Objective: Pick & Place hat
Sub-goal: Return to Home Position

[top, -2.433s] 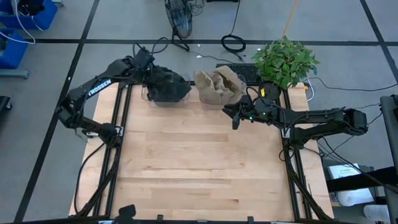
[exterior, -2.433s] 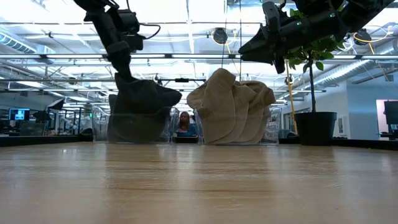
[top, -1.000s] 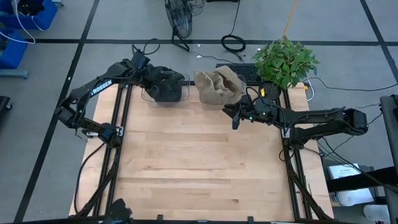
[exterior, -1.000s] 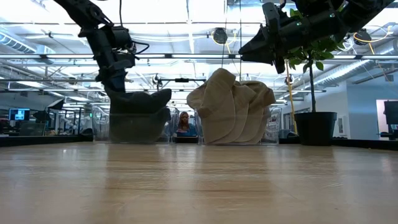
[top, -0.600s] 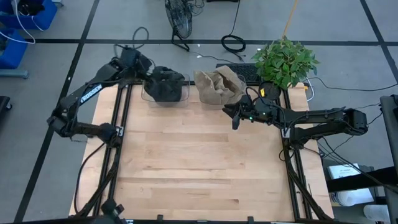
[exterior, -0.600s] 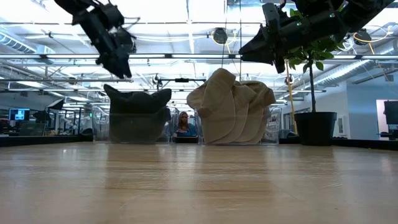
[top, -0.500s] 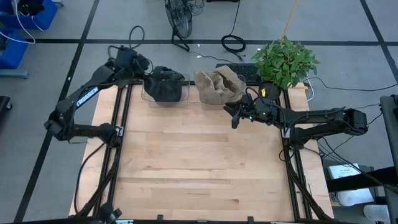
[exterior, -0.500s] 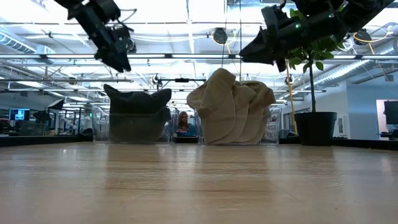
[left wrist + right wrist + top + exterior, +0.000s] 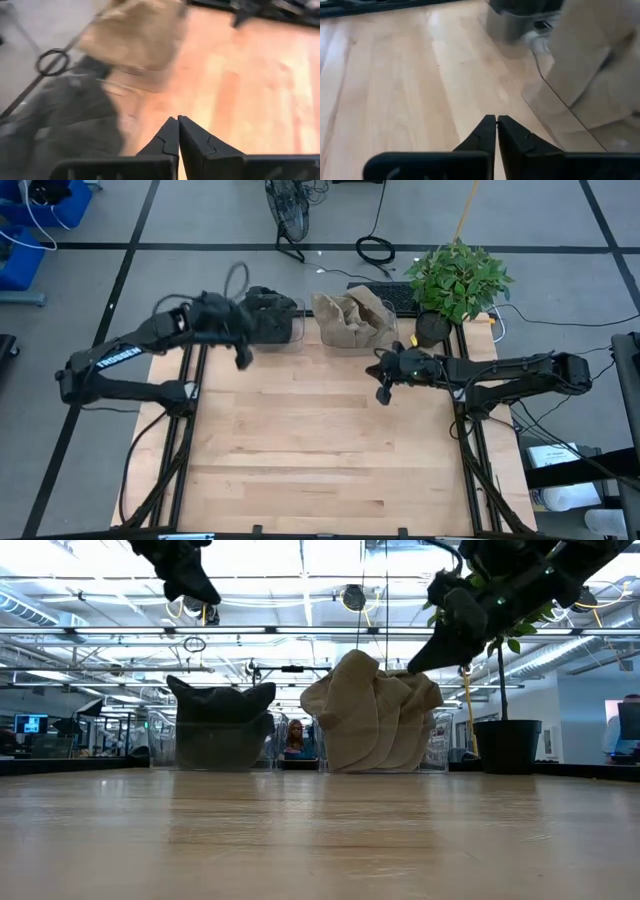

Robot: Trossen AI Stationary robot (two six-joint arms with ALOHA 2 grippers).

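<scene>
- At twelve o'clock on the table (image 9: pixel 320 460), black caps (image 9: pixel 268 315) fill the left bin (image 9: pixel 266 743), brown caps (image 9: pixel 350 320) the right bin (image 9: pixel 436 745).
- Left gripper (image 9: pixel 242 360) and right gripper (image 9: pixel 383 393) hang empty, fingers together.
- Sorting looks done; only homing the arms seems left.

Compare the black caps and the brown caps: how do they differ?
The black caps sit in the left bin; the brown caps sit in the right bin. In the low view the brown caps heap higher than the black caps. Both lie in clear bins, side by side.
</scene>
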